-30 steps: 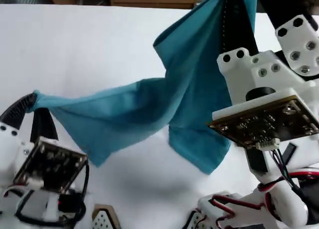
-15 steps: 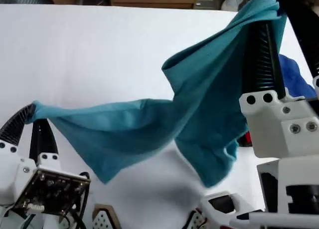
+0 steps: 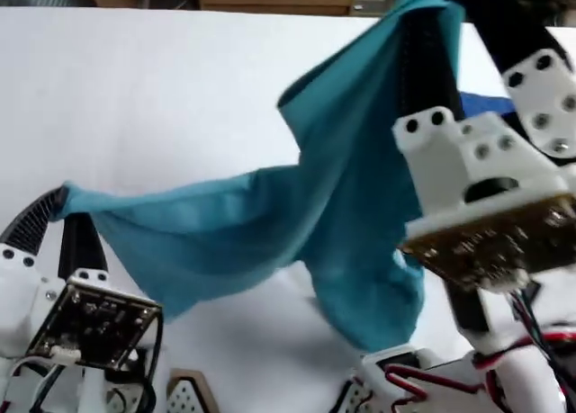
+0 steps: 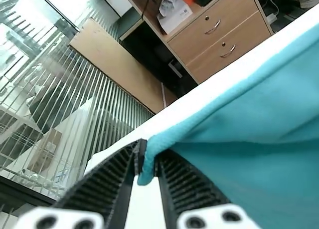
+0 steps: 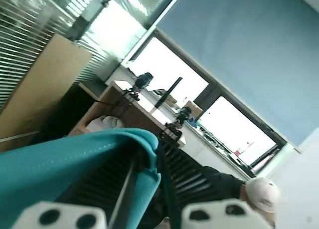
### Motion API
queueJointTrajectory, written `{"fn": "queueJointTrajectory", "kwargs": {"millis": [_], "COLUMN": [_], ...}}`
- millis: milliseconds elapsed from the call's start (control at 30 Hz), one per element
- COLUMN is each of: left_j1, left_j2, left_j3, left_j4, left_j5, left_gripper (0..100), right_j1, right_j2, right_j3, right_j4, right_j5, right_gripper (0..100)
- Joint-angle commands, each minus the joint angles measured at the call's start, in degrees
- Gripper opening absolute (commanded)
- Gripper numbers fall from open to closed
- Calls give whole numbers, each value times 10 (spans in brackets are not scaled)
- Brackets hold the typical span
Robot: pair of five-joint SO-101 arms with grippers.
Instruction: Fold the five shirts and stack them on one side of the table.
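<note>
Teal shirt, pinched by left tool lower left and right tool upper right: we should lower it taut, corners level

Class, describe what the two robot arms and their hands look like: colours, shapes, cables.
Both arms are white plastic with dark screw holes. The left hand and right hand have black ribbed fingers on white bases. Each wrist carries a bare circuit board. Red and white cables loop low on the right arm.
</note>
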State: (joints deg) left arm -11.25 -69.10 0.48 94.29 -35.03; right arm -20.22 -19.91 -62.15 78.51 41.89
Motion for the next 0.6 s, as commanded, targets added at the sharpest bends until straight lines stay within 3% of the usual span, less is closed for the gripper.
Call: {"fn": "queueJointTrajectory", "kwargs": {"millis": [0, 300, 567], "left_j1": [1, -6, -9], "left_j2": [4, 21, 179], "left_j3": [33, 234, 234], "left_j4": [-41, -224, -338], "left_j5": [4, 1, -3], "left_gripper": [20, 20, 20], "right_j1": [-15, -13, 34], "right_j2": [31, 153, 291], "right_j3": [-5, -5, -6], "right_j4": [2, 15, 19], "right_j5": [-4, -1, -1], "right_gripper": [20, 20, 20]}}
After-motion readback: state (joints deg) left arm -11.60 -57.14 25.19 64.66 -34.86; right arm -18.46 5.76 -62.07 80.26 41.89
